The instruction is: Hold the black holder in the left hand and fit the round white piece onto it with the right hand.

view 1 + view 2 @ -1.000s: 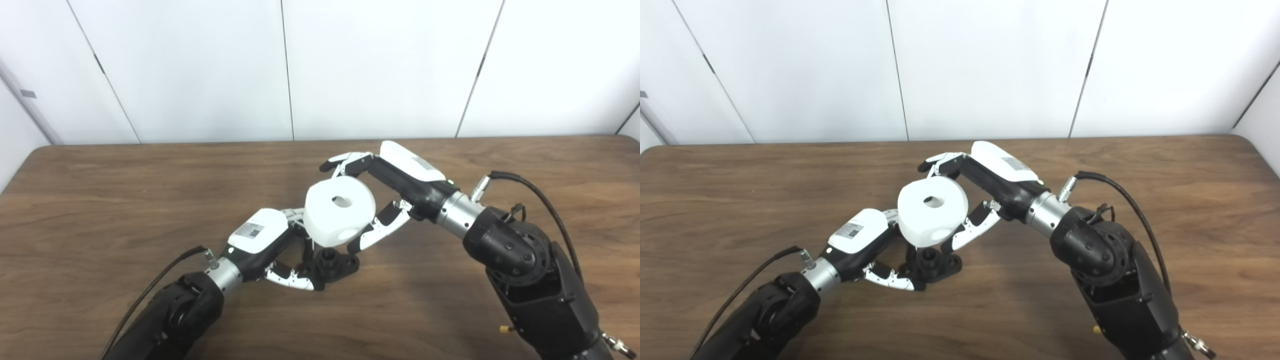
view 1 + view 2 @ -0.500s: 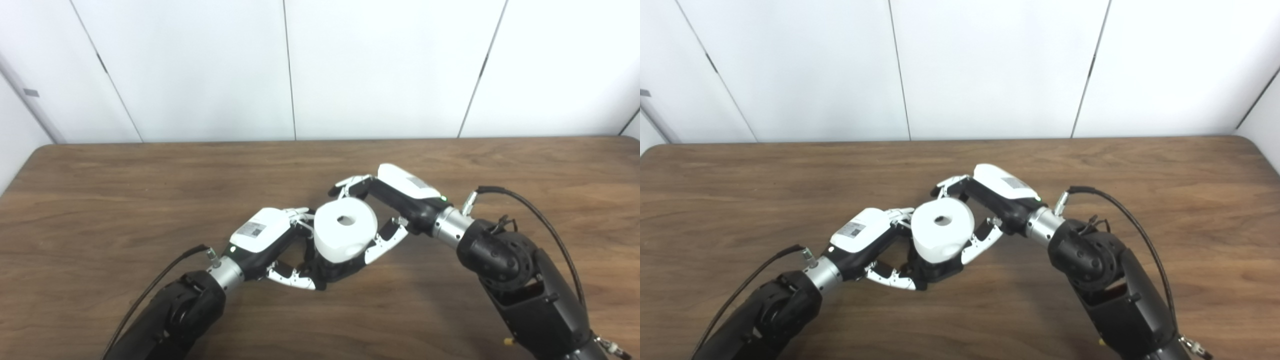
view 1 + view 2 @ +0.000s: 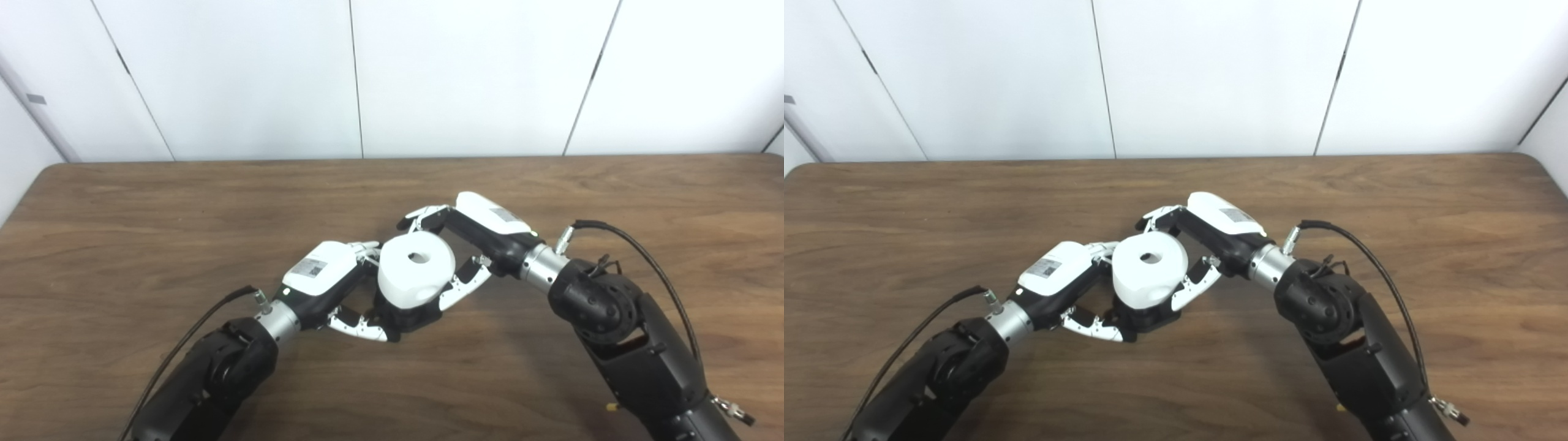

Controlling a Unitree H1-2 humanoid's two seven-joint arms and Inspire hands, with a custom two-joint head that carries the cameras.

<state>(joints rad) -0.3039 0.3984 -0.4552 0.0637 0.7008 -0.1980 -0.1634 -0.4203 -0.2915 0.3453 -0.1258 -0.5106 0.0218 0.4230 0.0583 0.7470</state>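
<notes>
The round white piece (image 3: 416, 274), a thick ring with a centre hole, sits low over the black holder (image 3: 409, 320), which rests on the brown table (image 3: 122, 233). Only the holder's base edge shows below the piece; its post is hidden. My left hand (image 3: 331, 288) is closed around the holder from the left, thumb at the front. My right hand (image 3: 471, 236) grips the white piece from the right, fingers over its far side and thumb against its near side. The same shows in the right eye view, with the piece (image 3: 1149, 277) over the holder (image 3: 1145, 320).
White wall panels (image 3: 465, 73) stand behind the table's far edge. Cables run along both black forearms (image 3: 618, 318).
My right hand has lowered the white piece from above the holder down onto it, covering the post. My left hand has stayed on the holder. The camera view has shifted slightly.
</notes>
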